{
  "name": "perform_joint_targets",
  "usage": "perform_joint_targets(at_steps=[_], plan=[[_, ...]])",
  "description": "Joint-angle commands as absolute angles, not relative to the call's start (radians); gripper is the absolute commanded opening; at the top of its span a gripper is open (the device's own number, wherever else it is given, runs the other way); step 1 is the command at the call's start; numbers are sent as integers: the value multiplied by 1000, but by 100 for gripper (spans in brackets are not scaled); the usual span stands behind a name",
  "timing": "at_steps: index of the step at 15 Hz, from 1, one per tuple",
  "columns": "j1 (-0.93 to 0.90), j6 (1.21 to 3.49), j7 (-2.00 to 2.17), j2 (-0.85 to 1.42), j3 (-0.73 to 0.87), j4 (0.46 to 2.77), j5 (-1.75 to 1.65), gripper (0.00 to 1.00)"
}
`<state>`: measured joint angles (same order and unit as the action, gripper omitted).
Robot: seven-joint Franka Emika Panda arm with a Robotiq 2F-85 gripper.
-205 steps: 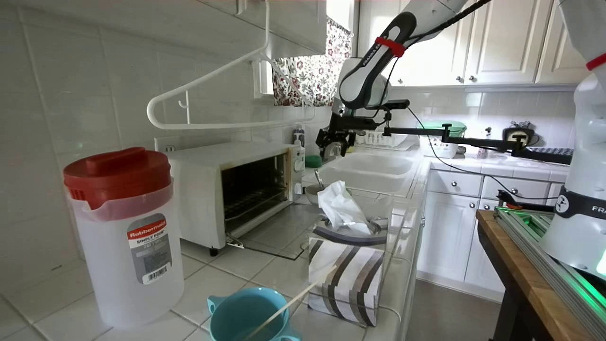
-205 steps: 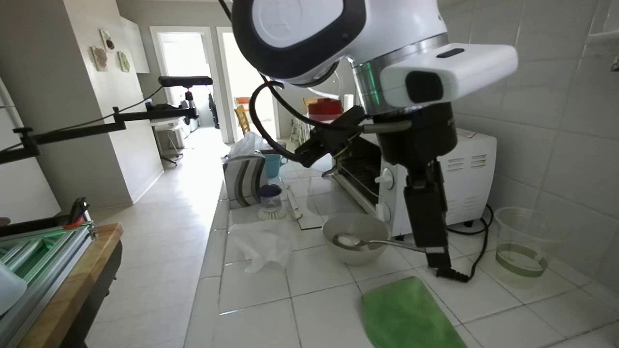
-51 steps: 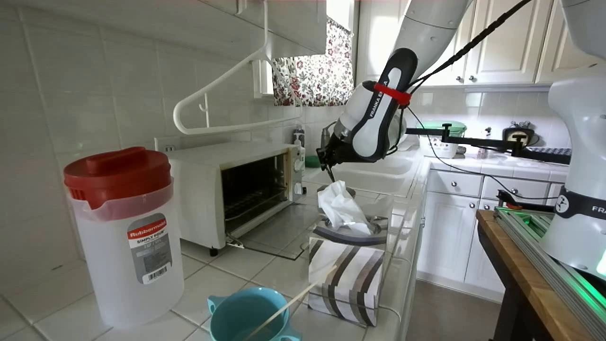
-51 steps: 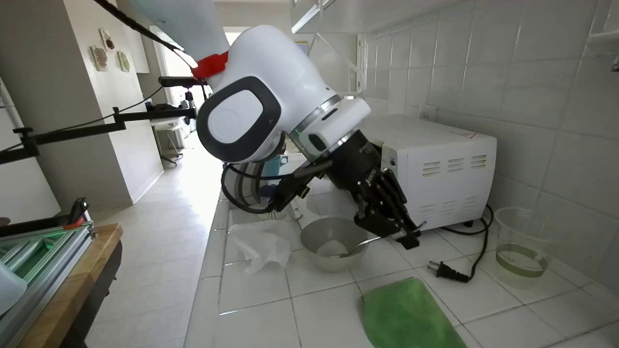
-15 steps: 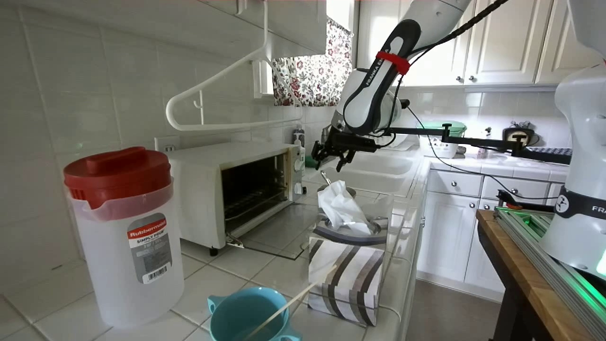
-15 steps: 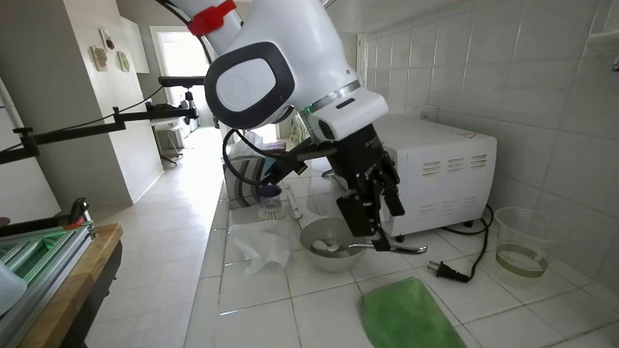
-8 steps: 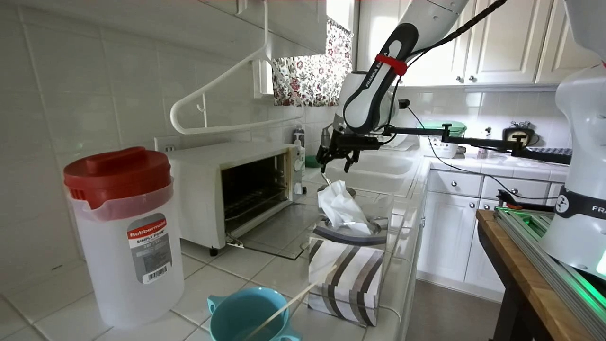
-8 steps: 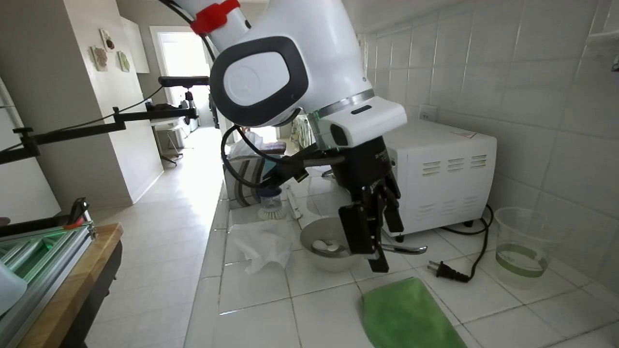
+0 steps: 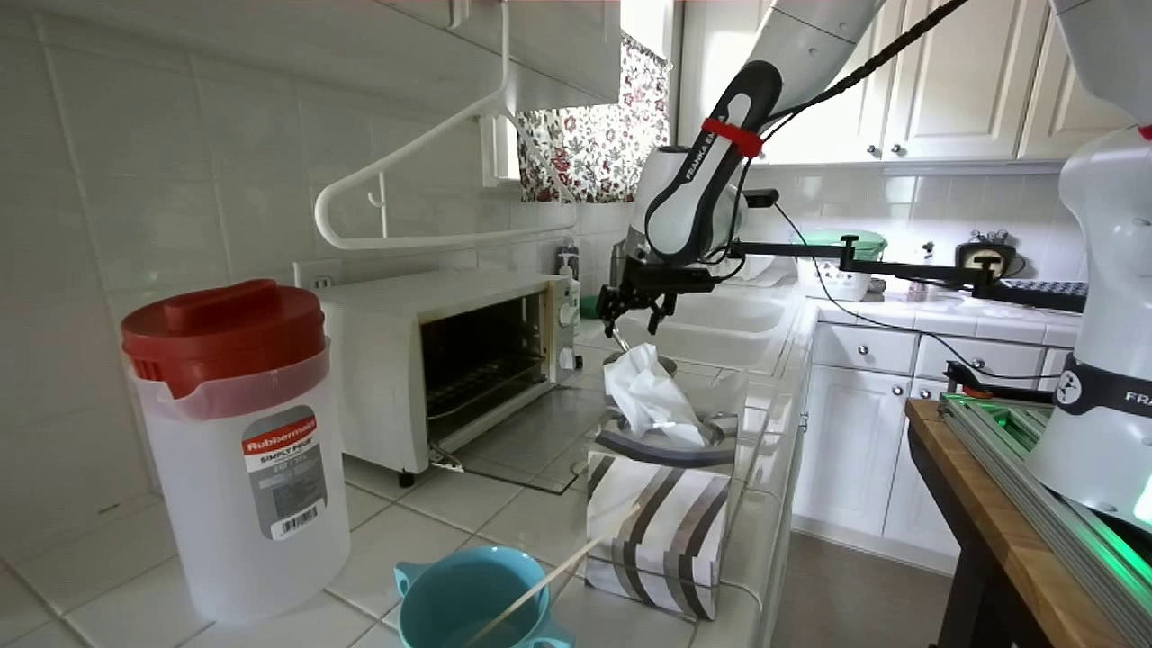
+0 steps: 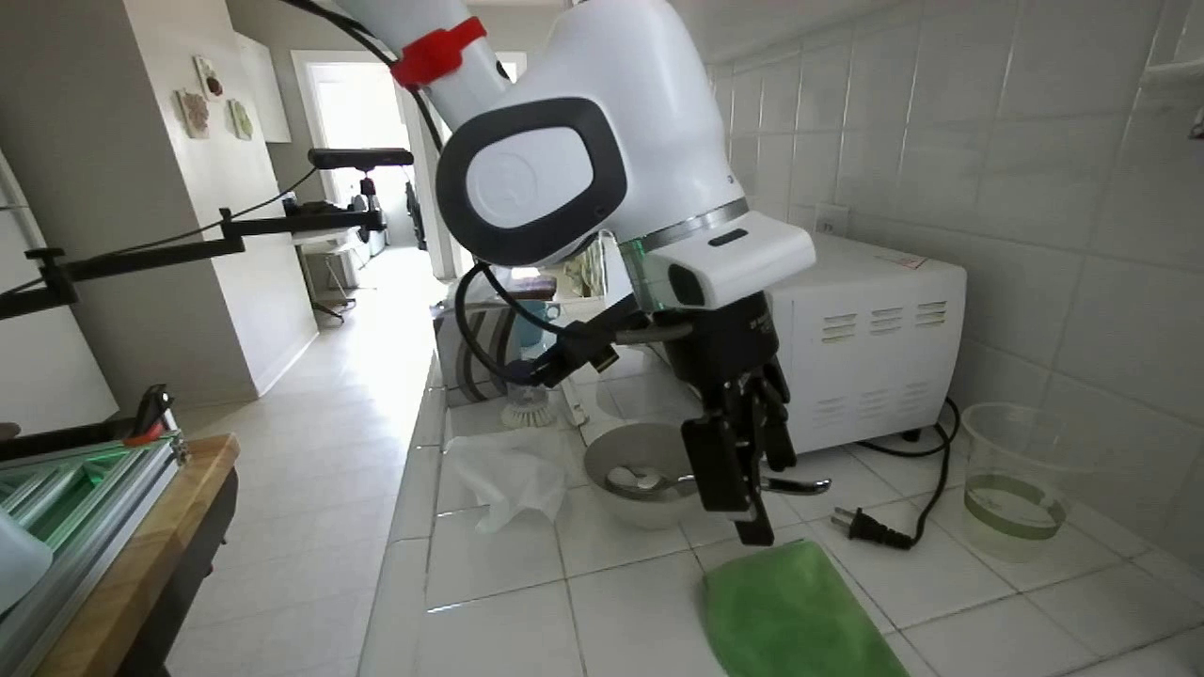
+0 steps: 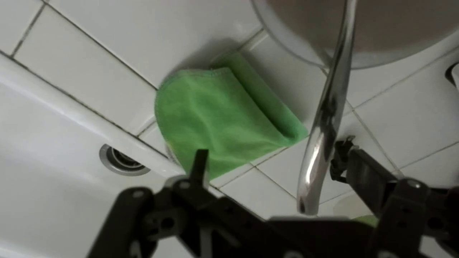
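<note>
In the wrist view my gripper (image 11: 276,159) stands open, its black fingers spread wide. A shiny metal spoon (image 11: 322,136) shows its handle between them, nearer the right finger and touching neither as far as I see. In an exterior view the gripper (image 10: 767,498) points down over the handle's end, and the near finger hides part of the spoon (image 10: 797,486). The spoon's head rests inside a pale grey bowl (image 10: 621,505), with the handle lying over the rim. A folded green cloth (image 10: 790,611) lies on the tiles close by, under the left finger in the wrist view.
A white toaster oven (image 10: 865,348) stands beside the gripper, its black plug (image 10: 875,531) on the tiles. A clear tub (image 10: 1021,470) sits against the wall. A crumpled tissue (image 10: 508,475) and a striped tissue box (image 9: 661,531) line the counter. The sink (image 11: 46,154) lies alongside.
Over the last second my gripper has stayed open and moved lower along the handle toward its end. Spoon and bowl stay put. Compared with the oldest frames, the bowl has shifted.
</note>
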<state>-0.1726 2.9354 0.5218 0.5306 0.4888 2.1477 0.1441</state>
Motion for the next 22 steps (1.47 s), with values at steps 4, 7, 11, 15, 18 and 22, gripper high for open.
perform_joint_targets(at_steps=[4,7,11,15,18,22], plan=[[-133,2941,541,570,451,2098,142,84],[-131,2943,545,579,451,2087,143,82],[-131,2943,555,588,451,2077,144,77],[-128,2943,561,590,442,2068,147,100],[-130,2941,566,591,435,2058,147,89],[-129,2943,572,594,423,2050,148,57]])
